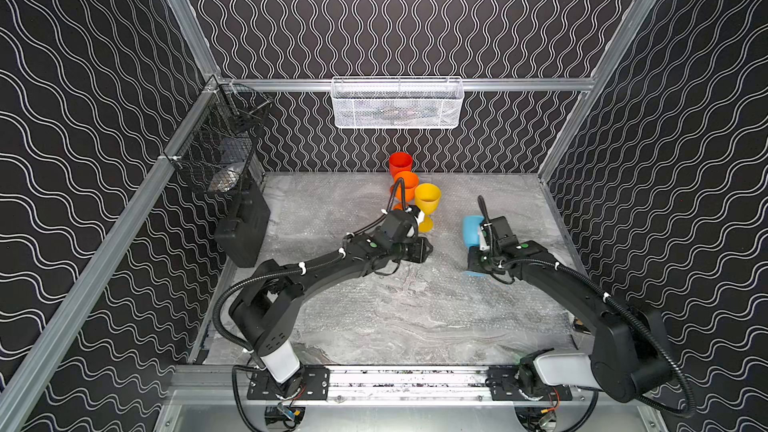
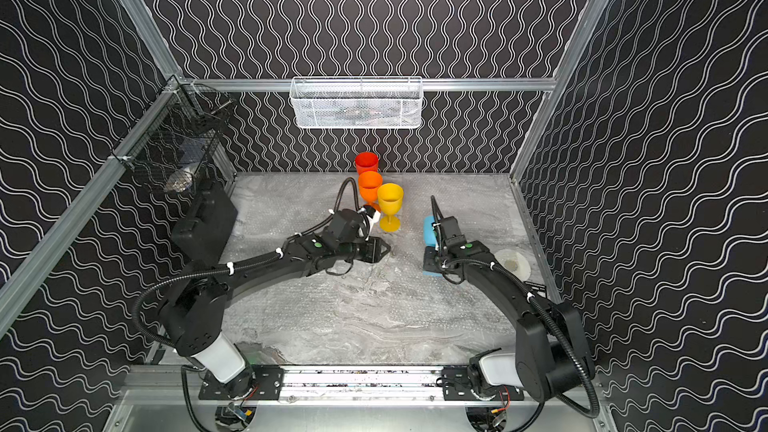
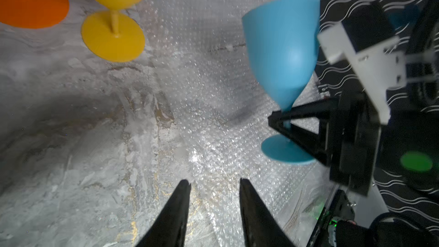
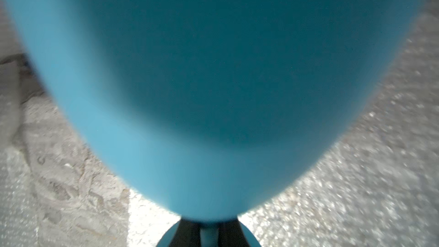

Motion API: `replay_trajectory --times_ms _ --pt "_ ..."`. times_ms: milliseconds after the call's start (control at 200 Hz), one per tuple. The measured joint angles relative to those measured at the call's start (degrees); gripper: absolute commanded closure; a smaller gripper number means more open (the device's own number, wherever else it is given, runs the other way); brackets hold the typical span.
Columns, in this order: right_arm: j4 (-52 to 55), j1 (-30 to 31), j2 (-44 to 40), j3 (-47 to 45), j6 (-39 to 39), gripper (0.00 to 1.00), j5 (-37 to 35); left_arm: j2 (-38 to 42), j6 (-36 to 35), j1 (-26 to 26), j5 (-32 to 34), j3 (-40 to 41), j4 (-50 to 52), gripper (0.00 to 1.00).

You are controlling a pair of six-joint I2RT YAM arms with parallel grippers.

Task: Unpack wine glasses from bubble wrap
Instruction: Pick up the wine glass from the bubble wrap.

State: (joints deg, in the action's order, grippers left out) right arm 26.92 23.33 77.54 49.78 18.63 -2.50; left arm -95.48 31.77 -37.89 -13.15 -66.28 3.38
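Note:
Three wine glasses stand in a tight group at the back of the table: red [image 1: 400,164], orange [image 1: 406,187] and yellow [image 1: 427,201]. My right gripper [image 1: 473,258] is shut on the thin stem of the light blue wine glass [image 1: 473,232], between bowl and foot. In the left wrist view this blue glass [image 3: 282,51] leans slightly over the bubble wrap [image 3: 209,115], which lies as flat clear sheets on the table. Its bowl [image 4: 213,79] fills the right wrist view. My left gripper [image 3: 215,182] is open and empty, well above the wrap near the yellow glass [image 3: 114,36].
A black case [image 1: 243,230] leans at the left wall under a black wire basket [image 1: 216,147]. A white mesh basket [image 1: 397,103] hangs on the back wall. A white round disc [image 2: 513,263] lies at the table's right edge, behind my right arm.

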Motion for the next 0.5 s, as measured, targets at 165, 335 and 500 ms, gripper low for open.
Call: replay_trajectory --times_ms 165,335,500 --pt "-6.69 10.08 -0.57 -0.81 -4.5 0.95 -3.39 2.6 3.54 6.62 -4.48 0.07 0.55 0.56" --pt "-13.99 17.16 -1.25 -3.69 -8.85 0.95 -7.74 5.05 4.46 10.14 -6.99 -3.1 5.73 0.54" --pt "-21.24 22.62 -1.92 -6.32 -12.02 0.96 -11.91 6.78 4.31 12.5 -9.88 -6.73 11.74 0.54"
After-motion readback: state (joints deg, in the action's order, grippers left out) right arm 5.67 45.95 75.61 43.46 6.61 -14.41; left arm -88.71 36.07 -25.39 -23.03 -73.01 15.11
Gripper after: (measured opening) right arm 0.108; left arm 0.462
